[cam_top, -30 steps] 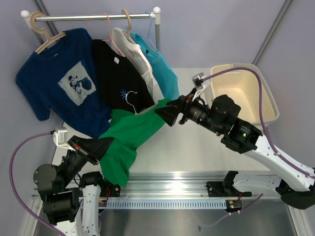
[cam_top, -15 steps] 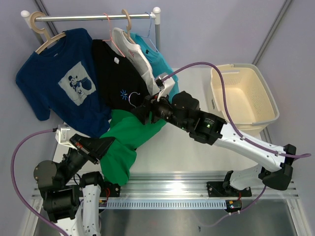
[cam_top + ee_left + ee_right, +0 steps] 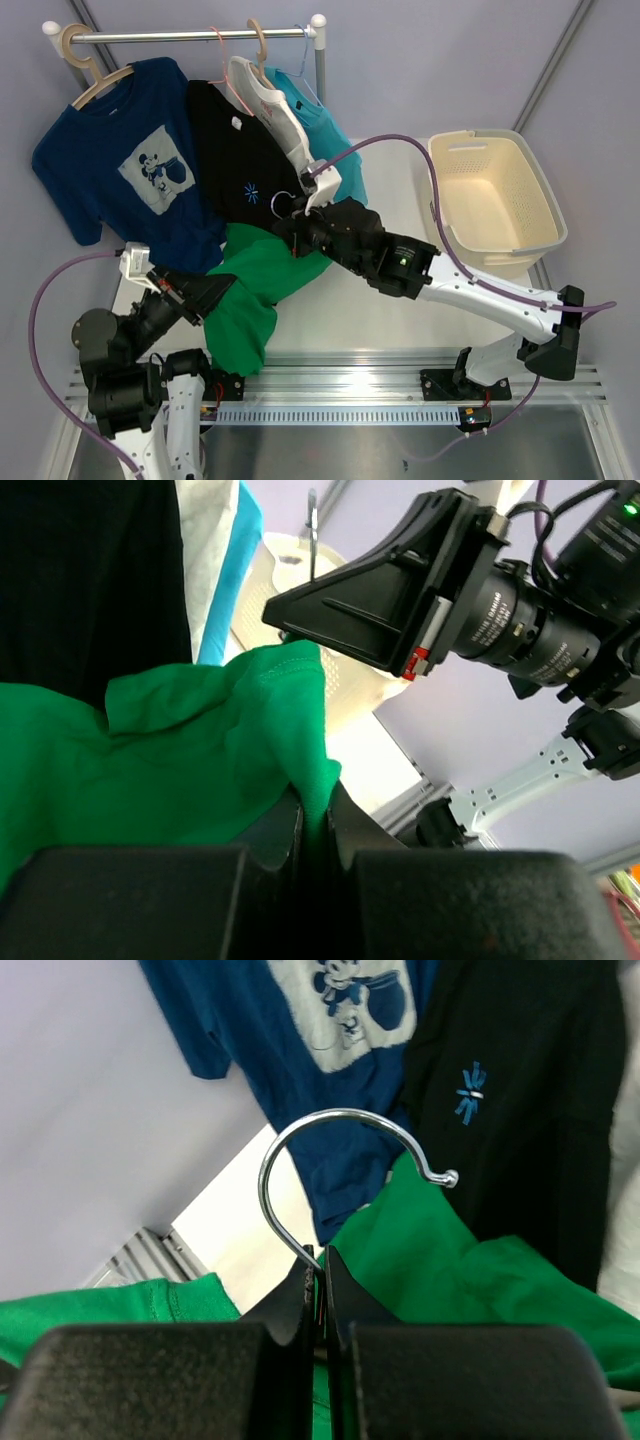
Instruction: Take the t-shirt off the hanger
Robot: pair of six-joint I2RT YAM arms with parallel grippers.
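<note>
Right end effector on hanger hook

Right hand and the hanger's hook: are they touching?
Touching. The right wrist view shows the right hand shut on the lower shank of the metal hook of the hanger.

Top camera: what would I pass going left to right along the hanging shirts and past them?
Navy shirt → black shirt → white shirt → turquoise shirt → basket
</note>
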